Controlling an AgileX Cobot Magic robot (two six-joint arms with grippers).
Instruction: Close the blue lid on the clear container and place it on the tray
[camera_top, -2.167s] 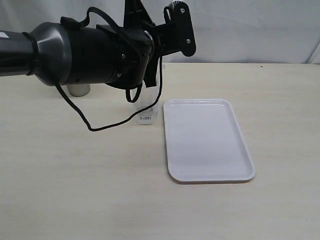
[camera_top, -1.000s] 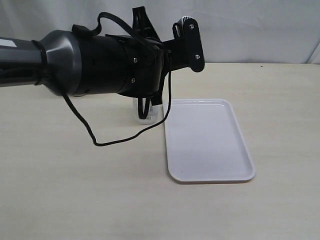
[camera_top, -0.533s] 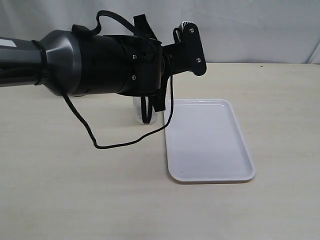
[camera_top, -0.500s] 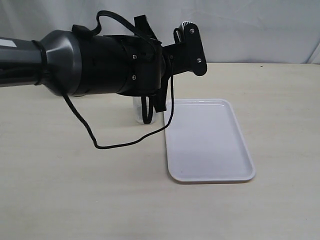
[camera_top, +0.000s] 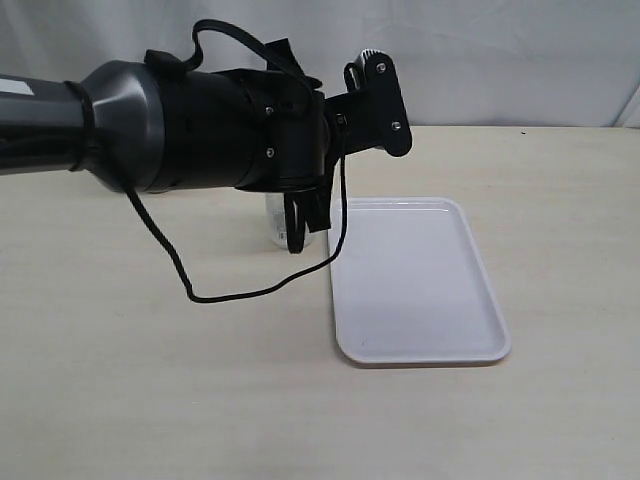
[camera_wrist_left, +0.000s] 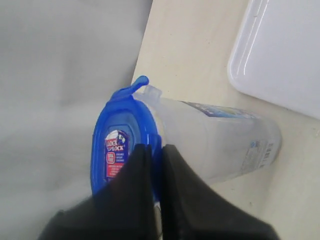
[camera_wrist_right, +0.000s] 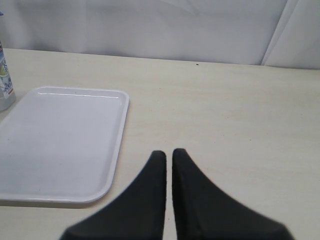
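Your left arm (camera_top: 200, 125) has swung rightward toward the flat white rectangular plastic tray (camera_top: 415, 285) since the earliest frame. In the exterior view it now hides all but the base of the tall clear plastic container (camera_top: 277, 232), just beside the tray's left rim.

In the left wrist view, your left gripper (camera_wrist_left: 156, 149) is pinched nearly together, seemingly on the edge of the translucent blue plastic lid (camera_wrist_left: 117, 150) that caps the container; one tab (camera_wrist_left: 137, 82) sticks up.

In the right wrist view, your right gripper (camera_wrist_right: 168, 159) hangs over the beige table (camera_wrist_right: 240, 110), fingers together.
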